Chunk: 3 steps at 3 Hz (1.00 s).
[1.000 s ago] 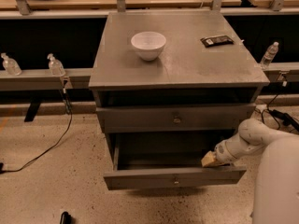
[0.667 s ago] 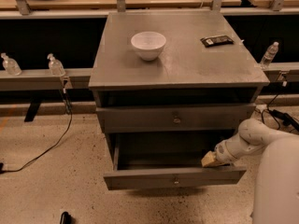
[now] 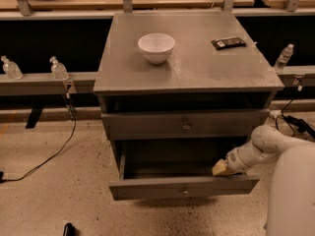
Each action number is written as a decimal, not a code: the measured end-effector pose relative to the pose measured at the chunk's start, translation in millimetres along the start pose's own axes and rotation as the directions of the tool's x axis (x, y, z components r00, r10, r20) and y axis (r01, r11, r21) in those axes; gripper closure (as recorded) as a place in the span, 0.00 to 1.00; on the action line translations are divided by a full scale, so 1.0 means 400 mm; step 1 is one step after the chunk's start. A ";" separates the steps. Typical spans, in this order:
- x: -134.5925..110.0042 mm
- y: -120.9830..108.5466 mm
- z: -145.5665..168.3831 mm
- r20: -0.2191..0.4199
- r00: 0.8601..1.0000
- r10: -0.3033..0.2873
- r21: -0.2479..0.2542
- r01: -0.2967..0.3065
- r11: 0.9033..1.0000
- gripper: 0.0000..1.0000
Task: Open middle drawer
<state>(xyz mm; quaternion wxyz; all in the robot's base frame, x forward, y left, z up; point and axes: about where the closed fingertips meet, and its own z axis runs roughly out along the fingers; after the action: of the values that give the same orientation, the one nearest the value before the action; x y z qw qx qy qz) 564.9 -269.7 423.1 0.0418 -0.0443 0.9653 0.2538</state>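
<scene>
The grey cabinet [image 3: 189, 68] shows two drawer fronts. The upper front [image 3: 147, 126] is closed, with a small round knob at its centre. Below it, the middle drawer [image 3: 147, 188] stands pulled out, and its dark inside shows behind the flat front with its small knob [image 3: 185, 191]. My gripper [image 3: 220, 168] is on the end of the white arm [image 3: 261, 146]. It reaches in from the right and sits at the right end of the open drawer, just above the top edge of its front. Any drawer below is hidden under the open one.
A white bowl [image 3: 156, 47] and a dark flat packet [image 3: 228, 43] lie on the cabinet top. Small clear bottles stand on a rail at left [image 3: 58, 69] and right [image 3: 283, 58]. A black cable [image 3: 54, 151] trails over the speckled floor on the left.
</scene>
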 end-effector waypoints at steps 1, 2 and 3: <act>0.000 0.000 0.000 0.000 1.000 0.000 0.000 0.000 1.000 0.74; 0.000 0.000 0.000 0.000 1.000 0.000 0.000 0.000 1.000 0.51; 0.002 0.002 0.007 -0.004 1.000 0.000 -0.002 0.000 1.000 0.28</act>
<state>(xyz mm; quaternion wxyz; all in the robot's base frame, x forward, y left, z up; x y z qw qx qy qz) 564.1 -267.7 421.3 0.0397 -0.0451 0.9651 0.2549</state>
